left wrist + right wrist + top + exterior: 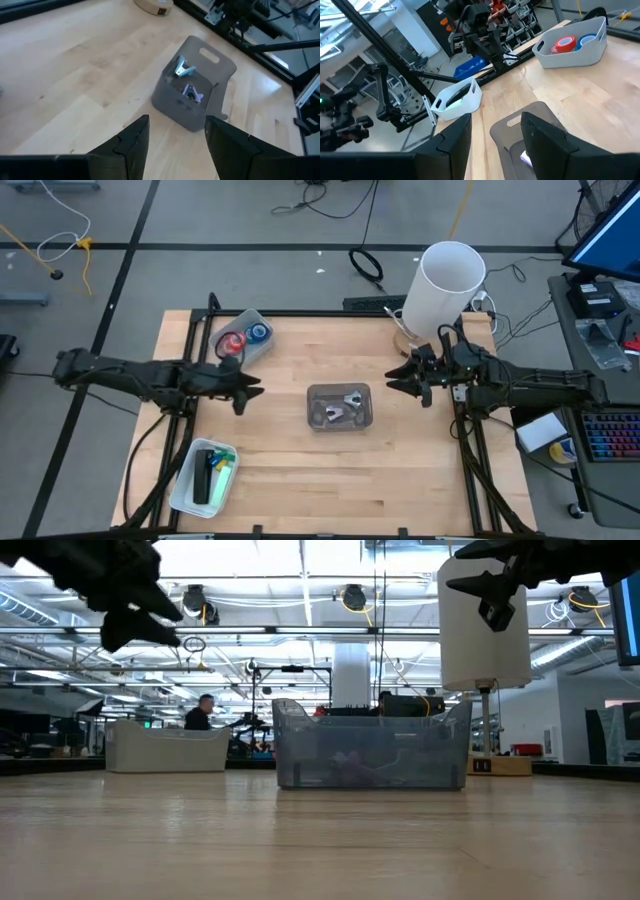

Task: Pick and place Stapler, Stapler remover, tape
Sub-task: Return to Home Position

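A grey bin (340,406) at the table's middle holds staple removers, one light blue (184,69) and one purple (192,93). A white bin (243,338) at the far left holds tape rolls, a red one (232,342) and a blue one (260,332). A white bin (205,475) at the near left holds a black stapler (204,472) beside a green item. My left gripper (255,392) hangs open above the table, left of the grey bin, with nothing between its fingers (135,137). My right gripper (392,383) stands open to the right of that bin, also with nothing in it.
A tall white cylinder (450,280) on a round wooden base stands at the table's far right, just behind my right arm. Bare wood lies between the bins and along the near edge. Beyond the right edge are a keyboard and a screen.
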### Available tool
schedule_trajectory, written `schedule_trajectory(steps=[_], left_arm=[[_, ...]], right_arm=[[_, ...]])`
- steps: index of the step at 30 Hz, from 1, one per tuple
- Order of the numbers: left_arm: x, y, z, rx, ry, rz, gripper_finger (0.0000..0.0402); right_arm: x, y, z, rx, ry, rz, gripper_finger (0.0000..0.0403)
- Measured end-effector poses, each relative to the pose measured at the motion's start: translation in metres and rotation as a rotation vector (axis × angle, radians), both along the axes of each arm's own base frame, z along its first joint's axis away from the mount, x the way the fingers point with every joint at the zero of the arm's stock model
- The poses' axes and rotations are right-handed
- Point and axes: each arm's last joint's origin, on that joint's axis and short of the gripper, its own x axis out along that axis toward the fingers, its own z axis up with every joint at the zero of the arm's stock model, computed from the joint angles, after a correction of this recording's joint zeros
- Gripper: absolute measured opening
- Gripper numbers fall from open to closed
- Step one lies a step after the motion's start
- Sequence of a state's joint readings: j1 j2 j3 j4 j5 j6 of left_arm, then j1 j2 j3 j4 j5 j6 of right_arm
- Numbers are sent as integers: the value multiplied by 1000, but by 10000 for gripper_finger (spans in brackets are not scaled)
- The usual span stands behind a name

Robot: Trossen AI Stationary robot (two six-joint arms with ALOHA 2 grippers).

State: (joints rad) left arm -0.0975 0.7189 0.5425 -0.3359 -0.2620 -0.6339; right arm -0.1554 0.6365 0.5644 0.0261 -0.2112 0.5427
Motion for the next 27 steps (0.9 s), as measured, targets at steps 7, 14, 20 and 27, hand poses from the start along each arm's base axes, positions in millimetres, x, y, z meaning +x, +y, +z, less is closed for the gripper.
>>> schedule_trajectory(steps=[7,14,20,27], left_arm=[[-27,1,-17,6,-62,8,191],[-46,3,-27,71,-136,65,191],[-58,5,-42,102,-184,115,191],[-64,7,-63,90,-215,156,191]], right_arm=[[-3,0,2,-85,-20,10,167],[-13,2,6,-173,-46,18,167],[-26,4,3,-168,1,20,167],[-32,2,-6,-234,-2,-76,167]])
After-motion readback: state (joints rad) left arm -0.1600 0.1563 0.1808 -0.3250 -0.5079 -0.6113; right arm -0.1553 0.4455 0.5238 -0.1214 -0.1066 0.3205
